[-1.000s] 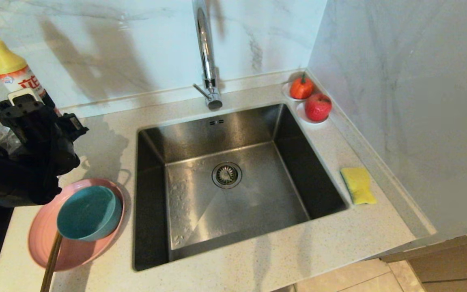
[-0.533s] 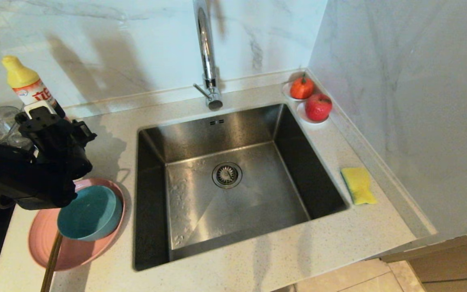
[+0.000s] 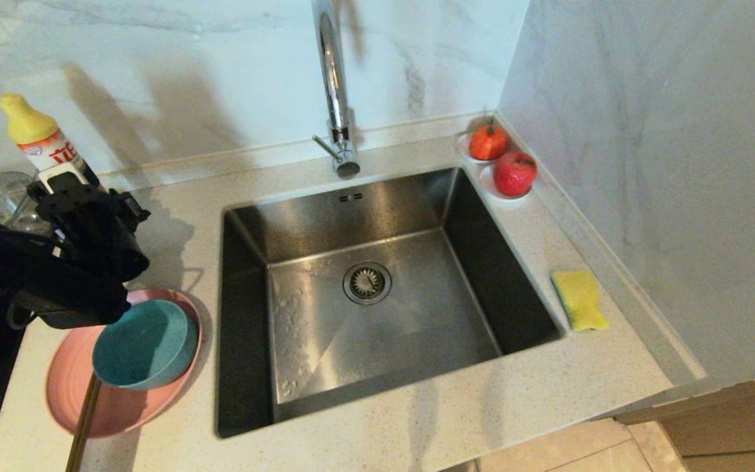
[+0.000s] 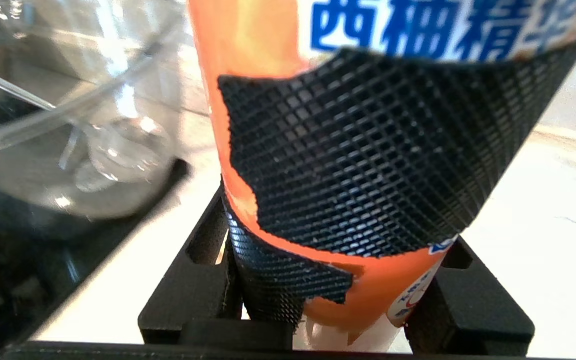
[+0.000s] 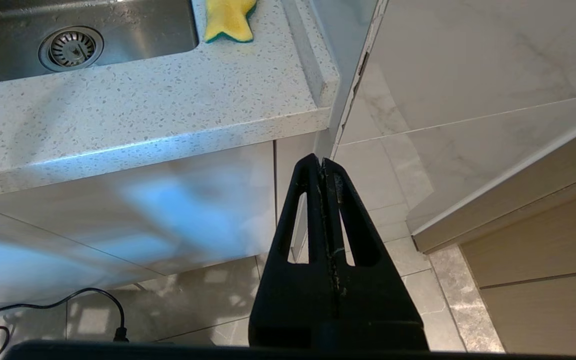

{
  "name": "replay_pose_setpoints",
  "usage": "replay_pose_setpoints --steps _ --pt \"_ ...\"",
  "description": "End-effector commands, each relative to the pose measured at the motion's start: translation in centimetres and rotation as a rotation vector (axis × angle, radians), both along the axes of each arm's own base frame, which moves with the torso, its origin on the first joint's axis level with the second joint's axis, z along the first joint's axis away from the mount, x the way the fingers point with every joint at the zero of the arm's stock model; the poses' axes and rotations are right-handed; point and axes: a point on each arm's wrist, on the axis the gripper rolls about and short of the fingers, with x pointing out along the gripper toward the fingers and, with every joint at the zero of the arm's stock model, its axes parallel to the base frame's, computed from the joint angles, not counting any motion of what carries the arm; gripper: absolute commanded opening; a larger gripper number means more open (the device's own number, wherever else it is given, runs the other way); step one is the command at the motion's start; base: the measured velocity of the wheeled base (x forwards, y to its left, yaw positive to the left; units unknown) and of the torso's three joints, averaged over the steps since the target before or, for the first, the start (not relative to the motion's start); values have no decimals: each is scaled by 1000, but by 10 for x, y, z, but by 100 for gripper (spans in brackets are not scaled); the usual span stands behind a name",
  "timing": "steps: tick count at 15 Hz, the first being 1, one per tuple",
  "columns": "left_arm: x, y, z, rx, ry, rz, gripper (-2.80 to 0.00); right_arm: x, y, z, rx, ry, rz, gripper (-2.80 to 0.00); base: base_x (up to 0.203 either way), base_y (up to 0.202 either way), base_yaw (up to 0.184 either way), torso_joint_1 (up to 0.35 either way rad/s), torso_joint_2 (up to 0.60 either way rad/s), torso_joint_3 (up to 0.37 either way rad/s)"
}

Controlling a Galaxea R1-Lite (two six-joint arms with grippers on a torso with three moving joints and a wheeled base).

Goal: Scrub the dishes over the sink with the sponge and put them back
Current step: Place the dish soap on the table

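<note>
The sink [image 3: 377, 288] occupied the centre. Left of it the pink plate [image 3: 69, 380] carried the teal bowl [image 3: 144, 344], directly below the left gripper [image 3: 79, 196], which was clamped on an upright detergent bottle [image 3: 42, 141]. The sponge [image 3: 579, 299], yellow face up, lay right of the basin, nearer the right gripper [image 5: 324, 170], which hung closed below the counter.

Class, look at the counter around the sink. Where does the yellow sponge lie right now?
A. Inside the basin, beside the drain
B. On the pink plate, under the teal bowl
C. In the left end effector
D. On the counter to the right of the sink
D: the yellow sponge lies flat on the speckled counter, just past the right rim of the sink, with nothing touching it.
</note>
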Motion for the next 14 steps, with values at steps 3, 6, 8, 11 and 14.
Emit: replay_pose_setpoints --steps 3,6,8,11,14 --pt "16 12 -14 -4 -10 35 -280 0 0 0 0 -1 0 -280 0 0 0 0 0 0" --pt "21 13 -23 -13 -3 34 -280 0 0 0 0 0 0 -280 0 0 0 0 0 0" --pt "22 13 -20 -10 -15 32 -280 0 0 0 0 -1 0 -280 0 0 0 0 0 0" --pt "24 11 -15 -8 -33 29 -280 0 0 0 0 -1 0 -280 0 0 0 0 0 0" --pt "20 8 -5 -5 -61 30 -280 0 0 0 0 -1 0 -280 0 0 0 0 0 0"
